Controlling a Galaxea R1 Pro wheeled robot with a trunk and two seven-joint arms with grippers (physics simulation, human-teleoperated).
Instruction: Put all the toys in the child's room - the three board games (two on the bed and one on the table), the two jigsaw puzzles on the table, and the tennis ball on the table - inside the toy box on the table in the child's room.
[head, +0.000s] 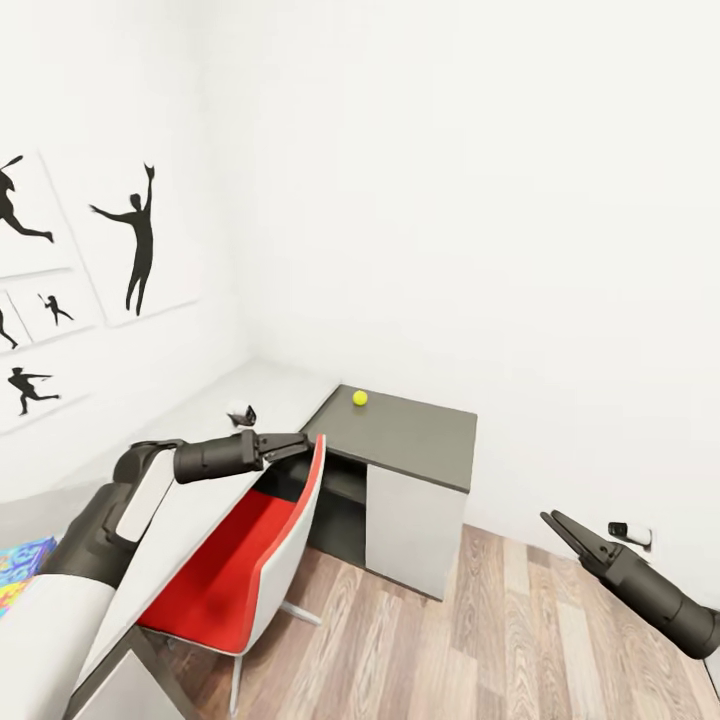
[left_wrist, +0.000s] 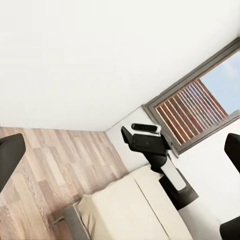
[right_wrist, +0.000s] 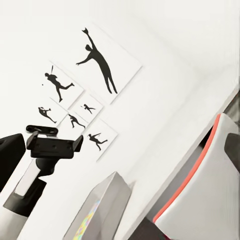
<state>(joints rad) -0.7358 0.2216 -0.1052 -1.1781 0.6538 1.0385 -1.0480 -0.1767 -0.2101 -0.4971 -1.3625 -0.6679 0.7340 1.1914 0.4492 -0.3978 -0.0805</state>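
Note:
The tennis ball (head: 360, 398) lies on the dark grey end section of the table (head: 410, 435), near its back corner. My left gripper (head: 293, 445) hovers open over the pale tabletop, a short way from the ball; its fingers (left_wrist: 10, 155) stand wide apart. My right gripper (head: 558, 524) hangs open above the wooden floor, right of the table, with its fingers (right_wrist: 9, 157) spread. A multicoloured flat thing (head: 22, 575) peeks out by my left shoulder; I cannot tell whether it is a game or a puzzle. The bed (left_wrist: 127, 212) has a bare beige mattress. The toy box is in view.
A red and white chair (head: 250, 560) is tucked under the table, just below my left gripper. Framed silhouette pictures (head: 135, 245) hang on the left wall. The pale grey toy box with something colourful in it stands on the table. A window with slats (left_wrist: 192, 107) is by the bed.

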